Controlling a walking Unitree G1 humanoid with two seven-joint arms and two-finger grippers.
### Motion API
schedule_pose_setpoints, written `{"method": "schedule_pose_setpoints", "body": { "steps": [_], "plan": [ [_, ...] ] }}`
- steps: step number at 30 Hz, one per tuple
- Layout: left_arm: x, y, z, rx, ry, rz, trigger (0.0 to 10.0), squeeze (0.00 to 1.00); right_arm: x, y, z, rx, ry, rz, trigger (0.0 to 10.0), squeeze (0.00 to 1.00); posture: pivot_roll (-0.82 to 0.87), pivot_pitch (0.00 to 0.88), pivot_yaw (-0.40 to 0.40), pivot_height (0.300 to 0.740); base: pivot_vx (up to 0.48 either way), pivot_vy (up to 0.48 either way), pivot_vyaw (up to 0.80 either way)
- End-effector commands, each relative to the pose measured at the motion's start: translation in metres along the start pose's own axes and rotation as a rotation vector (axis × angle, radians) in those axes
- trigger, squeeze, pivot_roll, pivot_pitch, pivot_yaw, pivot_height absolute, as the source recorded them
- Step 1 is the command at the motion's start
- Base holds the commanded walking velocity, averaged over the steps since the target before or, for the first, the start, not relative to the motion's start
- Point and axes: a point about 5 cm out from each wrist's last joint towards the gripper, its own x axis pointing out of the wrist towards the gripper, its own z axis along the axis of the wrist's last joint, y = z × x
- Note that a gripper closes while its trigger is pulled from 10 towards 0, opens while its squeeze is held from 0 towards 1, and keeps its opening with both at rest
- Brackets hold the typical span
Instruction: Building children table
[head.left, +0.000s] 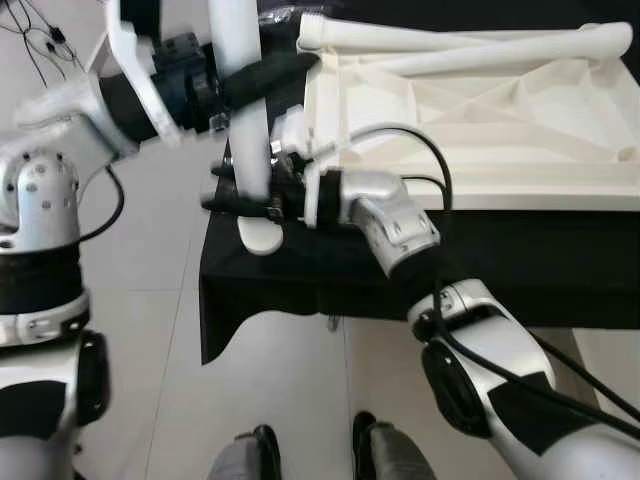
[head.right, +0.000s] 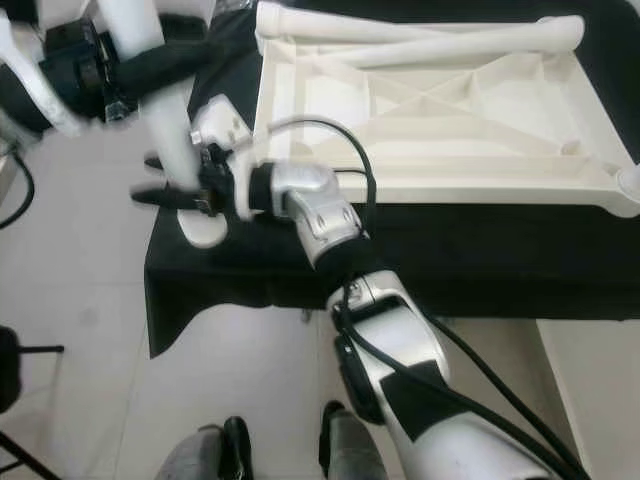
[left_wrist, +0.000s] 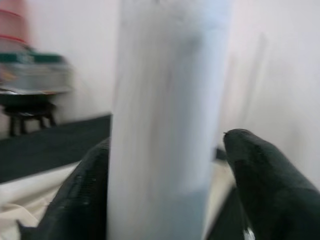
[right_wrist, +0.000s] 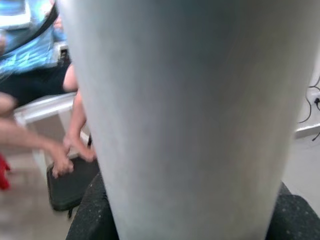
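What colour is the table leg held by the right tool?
White; the table leg shows best in the left eye view.

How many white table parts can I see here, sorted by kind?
Table legs: 3, with one leg gripped by the right gripper, and two loose legs lying on the tabletop.
Upturned tabletop: 1
Total: 4 parts.

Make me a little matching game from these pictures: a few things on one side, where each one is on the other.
Things:
1. upright white leg
2. upturned white tabletop
3. left tool
4. right tool

Places:
A. lying on the black-covered surface
B. clamped around the leg near its lower end
C. held by the right tool
D. open around the leg higher up

Pairs: 1-C, 2-A, 3-D, 4-B
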Motion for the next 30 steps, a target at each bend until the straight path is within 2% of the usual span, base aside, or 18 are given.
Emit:
{"method": "schedule_pose_setpoints", "body": {
  "steps": [1,2,3,5,7,8,9,10,11,12,13,14,15,16,18,24,25,30],
  "plan": [
    [-0.007,-0.004,0.013,-0.002,-0.059,0.021,10.0,1.0,0.003,-0.003,0.007,0.097,-0.086,-0.053,0.0,0.0,0.02,0.3,-0.015,0.74,0.0,0.0,0.0],
    [-0.021,-0.002,0.019,0.013,-0.078,0.097,10.0,1.0,0.003,-0.007,0.013,0.104,-0.128,-0.082,0.0,0.0,0.03,0.304,-0.019,0.74,0.0,0.0,0.0],
    [-0.021,-0.002,0.019,0.013,-0.078,0.097,10.0,1.0,0.003,-0.007,0.013,0.104,-0.128,-0.082,0.0,0.0,0.03,0.304,-0.019,0.74,0.0,0.0,0.0],
    [-0.032,-0.001,0.023,0.02,-0.094,0.157,10.0,1.0,0.002,-0.01,0.017,0.1,-0.15,-0.116,0.0,0.0,0.04,0.306,-0.025,0.74,0.0,0.0,0.0],
    [-0.057,-0.009,0.019,0.065,-0.075,0.287,10.0,1.0,0.0,-0.019,0.018,0.064,-0.144,-0.24,0.0,0.0,0.05,0.312,-0.032,0.74,0.0,0.0,0.0],
    [-0.073,-0.014,0.01,0.078,-0.036,0.366,10.0,1.0,-0.002,-0.023,0.018,0.042,-0.134,-0.3,0.0,0.0,0.06,0.323,-0.04,0.74,0.0,0.0,0.0],
    [-0.073,-0.014,0.01,0.078,-0.036,0.366,10.0,1.0,-0.002,-0.023,0.018,0.042,-0.134,-0.3,0.0,0.0,0.06,0.323,-0.04,0.74,0.0,0.0,0.0],
    [-0.088,-0.02,-0.002,0.092,0.023,0.447,10.0,1.0,-0.005,-0.028,0.02,0.009,-0.131,-0.355,0.0,0.0,0.08,0.334,-0.047,0.74,0.0,0.0,0.0],
    [-0.088,-0.02,-0.002,0.092,0.023,0.447,10.0,1.0,-0.005,-0.028,0.02,0.009,-0.131,-0.355,0.0,0.0,0.08,0.334,-0.047,0.74,0.0,0.0,0.0],
    [-0.106,-0.027,-0.021,0.098,0.112,0.544,10.0,1.0,-0.008,-0.031,0.02,-0.014,-0.131,-0.379,0.0,0.0,0.09,0.346,-0.05,0.74,0.0,0.0,0.0],
    [-0.106,-0.027,-0.021,0.098,0.112,0.544,10.0,1.0,-0.008,-0.031,0.02,-0.014,-0.131,-0.379,0.0,0.0,0.09,0.346,-0.05,0.74,0.0,0.0,0.0],
    [-0.127,-0.041,-0.046,0.078,0.215,0.636,10.0,0.0,-0.013,-0.032,0.02,-0.035,-0.14,-0.376,0.0,0.0,0.1,0.358,-0.051,0.74,0.0,0.0,0.0],
    [-0.127,-0.041,-0.046,0.078,0.215,0.636,10.0,0.0,-0.013,-0.032,0.02,-0.035,-0.14,-0.376,0.0,0.0,0.1,0.358,-0.051,0.74,0.0,0.0,0.0],
    [-0.146,-0.059,-0.069,0.033,0.303,0.714,10.0,0.0,-0.017,-0.032,0.019,-0.063,-0.149,-0.332,0.0,0.0,0.1,0.368,-0.049,0.74,0.0,0.0,0.0],
    [-0.165,-0.085,-0.089,-0.04,0.392,0.781,10.0,0.0,-0.021,-0.029,0.018,-0.085,-0.162,-0.246,0.0,0.0,0.11,0.38,-0.048,0.74,0.0,0.0,0.0],
    [-0.172,-0.109,-0.099,-0.074,0.488,0.782,10.0,0.0,-0.025,-0.024,0.016,-0.095,-0.168,-0.136,0.0,0.0,0.11,0.389,-0.046,0.74,0.0,0.0,0.0],
    [-0.175,-0.115,-0.1,-0.091,0.47,0.834,10.0,0.0,-0.033,-0.023,0.011,-0.11,-0.137,-0.066,10.0,0.0,0.11,0.398,-0.036,0.74,0.0,0.0,0.0],
    [-0.176,-0.12,-0.102,-0.099,0.452,0.881,10.0,0.0,-0.047,-0.022,0.001,-0.139,-0.052,0.031,10.0,0.0,0.1,0.389,-0.032,0.74,0.0,0.0,0.0]
  ]
}}
